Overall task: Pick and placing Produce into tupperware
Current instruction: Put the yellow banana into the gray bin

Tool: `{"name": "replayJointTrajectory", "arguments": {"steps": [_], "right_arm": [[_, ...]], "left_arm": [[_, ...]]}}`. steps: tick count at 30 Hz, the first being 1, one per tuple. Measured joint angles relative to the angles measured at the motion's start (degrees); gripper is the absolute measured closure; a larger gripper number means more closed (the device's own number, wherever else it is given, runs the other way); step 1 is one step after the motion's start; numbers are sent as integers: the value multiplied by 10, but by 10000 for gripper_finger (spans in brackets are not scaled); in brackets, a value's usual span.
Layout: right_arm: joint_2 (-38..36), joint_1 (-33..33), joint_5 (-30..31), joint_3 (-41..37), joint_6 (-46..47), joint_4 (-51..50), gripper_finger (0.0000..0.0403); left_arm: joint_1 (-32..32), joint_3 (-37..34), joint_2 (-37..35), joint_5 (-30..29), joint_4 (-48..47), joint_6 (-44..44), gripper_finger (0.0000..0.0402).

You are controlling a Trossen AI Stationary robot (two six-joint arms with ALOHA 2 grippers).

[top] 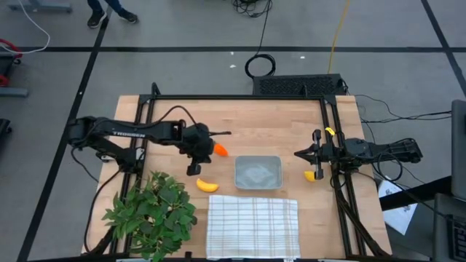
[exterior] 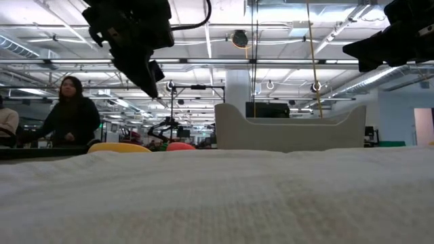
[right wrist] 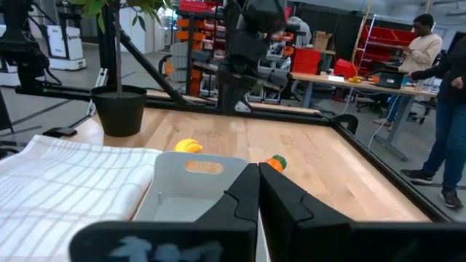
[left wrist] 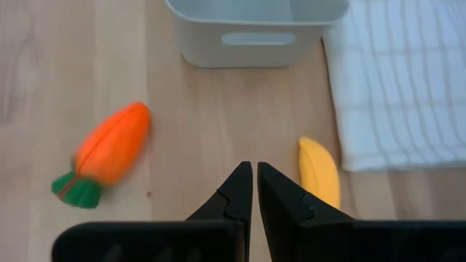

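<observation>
The orange carrot with a green top [top: 218, 151] [left wrist: 109, 149] lies on the wooden table left of the tupperware. The curved yellow banana [top: 207, 185] [left wrist: 319, 171] lies nearer the cloth. The small yellow lemon-like fruit [top: 312, 175] sits right of the tupperware. The translucent grey tupperware [top: 258, 172] [left wrist: 255, 29] [right wrist: 189, 191] [exterior: 291, 129] stands mid-table. My left gripper [top: 194, 166] [left wrist: 255, 178] hovers shut above the table between carrot and banana, touching neither. My right gripper [top: 302, 154] [right wrist: 257, 182] hangs shut to the right of the tupperware, beside the lemon.
A white checked cloth [top: 253, 225] [left wrist: 408, 80] lies on the near side of the tupperware. A leafy green plant [top: 153, 211] in a dark pot [right wrist: 120, 109] stands at the near-left corner. A dark frame rail [top: 240, 97] borders the table. People [exterior: 68, 112] stand in the room beyond.
</observation>
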Motion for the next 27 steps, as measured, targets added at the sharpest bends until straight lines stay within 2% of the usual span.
{"name": "replayJointTrajectory", "arguments": {"steps": [10, 17, 27], "right_arm": [[4, 0, 0, 0, 2, -2, 403], [3, 0, 0, 0, 2, -2, 403], [4, 0, 0, 0, 1, -2, 403]], "left_arm": [[-55, 0, 3, -8, 5, 13, 376], [-93, 0, 4, -42, 2, 10, 376], [-126, -1, 36, -57, 14, -8, 376]]}}
